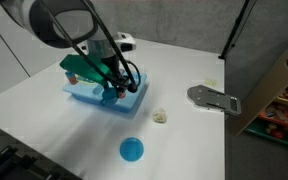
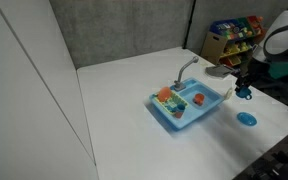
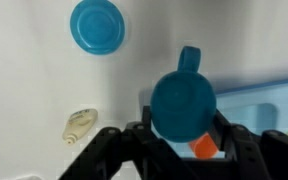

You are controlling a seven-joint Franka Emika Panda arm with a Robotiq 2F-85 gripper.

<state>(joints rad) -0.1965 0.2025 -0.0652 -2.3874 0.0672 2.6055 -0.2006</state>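
My gripper (image 3: 183, 128) is shut on a blue cup (image 3: 181, 102), whose handle points away from the wrist. It holds the cup in the air above the edge of a light blue toy sink (image 3: 269, 100). An orange piece (image 3: 204, 147) lies in the sink just below the cup. In both exterior views the gripper (image 1: 117, 88) (image 2: 246, 86) hangs at the sink's side nearest a blue round plate (image 1: 132, 150) (image 2: 247, 119) (image 3: 96, 25). The sink (image 1: 88, 96) (image 2: 189, 112) holds orange and green toy pieces (image 2: 165, 95).
A small cream toy bottle (image 1: 160, 117) (image 3: 80, 124) lies on the white table between sink and plate. A grey flat piece (image 1: 212, 98) lies near the table's edge. A grey faucet (image 2: 187, 68) stands on the sink. A toy shelf (image 2: 232, 35) stands beyond the table.
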